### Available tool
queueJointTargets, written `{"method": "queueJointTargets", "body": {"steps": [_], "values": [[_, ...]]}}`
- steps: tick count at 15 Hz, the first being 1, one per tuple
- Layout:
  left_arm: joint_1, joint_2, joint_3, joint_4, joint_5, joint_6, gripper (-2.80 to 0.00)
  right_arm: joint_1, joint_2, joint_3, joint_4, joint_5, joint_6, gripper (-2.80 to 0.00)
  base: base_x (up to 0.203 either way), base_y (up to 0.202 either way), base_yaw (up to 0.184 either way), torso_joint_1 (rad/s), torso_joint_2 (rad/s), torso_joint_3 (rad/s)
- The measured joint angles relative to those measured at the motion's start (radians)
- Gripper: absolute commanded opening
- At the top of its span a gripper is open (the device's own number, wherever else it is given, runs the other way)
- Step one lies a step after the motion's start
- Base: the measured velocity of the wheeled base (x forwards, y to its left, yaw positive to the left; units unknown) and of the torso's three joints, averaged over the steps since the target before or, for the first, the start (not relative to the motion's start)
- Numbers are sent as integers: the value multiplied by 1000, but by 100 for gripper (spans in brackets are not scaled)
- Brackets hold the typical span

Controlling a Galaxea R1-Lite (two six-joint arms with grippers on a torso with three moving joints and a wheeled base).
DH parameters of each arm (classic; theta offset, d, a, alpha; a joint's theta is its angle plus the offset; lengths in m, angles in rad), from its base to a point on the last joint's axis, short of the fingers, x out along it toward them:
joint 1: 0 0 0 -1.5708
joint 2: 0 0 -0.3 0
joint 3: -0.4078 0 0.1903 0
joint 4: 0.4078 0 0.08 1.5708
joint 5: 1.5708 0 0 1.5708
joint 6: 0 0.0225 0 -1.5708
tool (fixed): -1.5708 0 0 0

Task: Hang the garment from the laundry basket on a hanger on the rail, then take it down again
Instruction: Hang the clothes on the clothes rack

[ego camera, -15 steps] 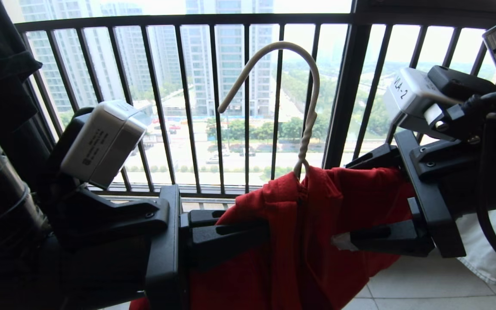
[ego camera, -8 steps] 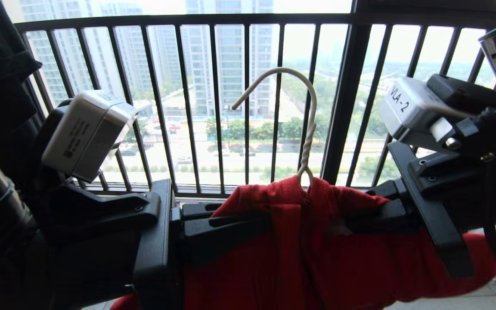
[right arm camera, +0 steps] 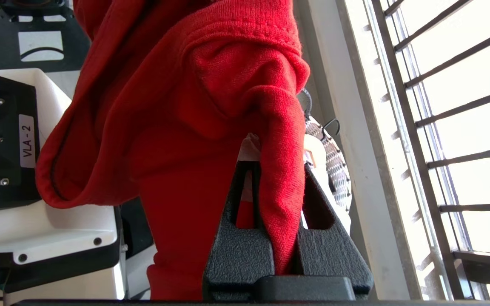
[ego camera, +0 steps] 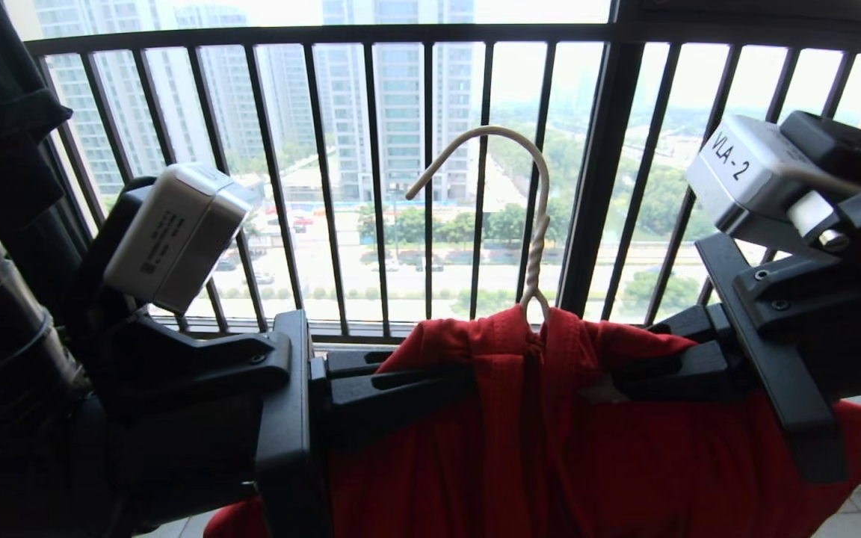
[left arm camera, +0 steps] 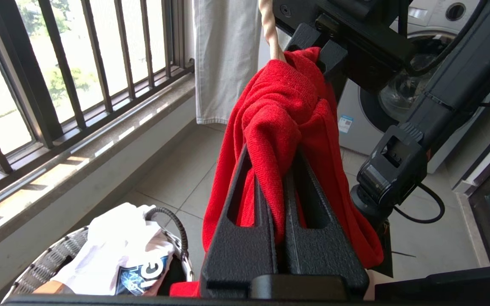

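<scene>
Garment [ego camera: 520, 448] over hanger [ego camera: 531, 224] shoulders, both claws' tips buried in cloth.

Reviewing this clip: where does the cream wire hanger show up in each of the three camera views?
Head view: hanger, centre, hook up against the window bars, neck entering the red T-shirt.
Left wrist view: only its twisted neck, top edge, above the shirt.
Right wrist view: not visible; cloth covers it.
Shared landmark: the red T-shirt.

Dark barred window railing [ego camera: 371, 187] across the view, tower blocks [ego camera: 393, 97] beyond. White printed T-shirt [left arm camera: 121, 250] bundled low down. Washing machine [left arm camera: 402, 85] behind, pale cloth [left arm camera: 223, 59] hanging near it.
</scene>
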Motion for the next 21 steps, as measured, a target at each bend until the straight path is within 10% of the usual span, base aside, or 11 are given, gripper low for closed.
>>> {"method": "queueJointTargets", "body": {"steps": [1, 15, 16, 21], "values": [[1, 1, 0, 0, 0, 4, 0, 1, -2, 0, -2, 0, 0, -280, 0, 0, 0, 0, 0, 0], [148, -136, -67, 142, 1, 106, 0, -68, -49, 11, -8, 0, 17, -280, 0, 0, 0, 0, 0, 0], [158, -149, -72, 142, 2, 106, -280, -91, -60, 19, -8, 1, 18, -280, 0, 0, 0, 0, 0, 0], [190, -184, -87, 141, 5, 100, -280, -152, -114, 52, -14, -50, 52, -280, 0, 0, 0, 0, 0, 0]]}}
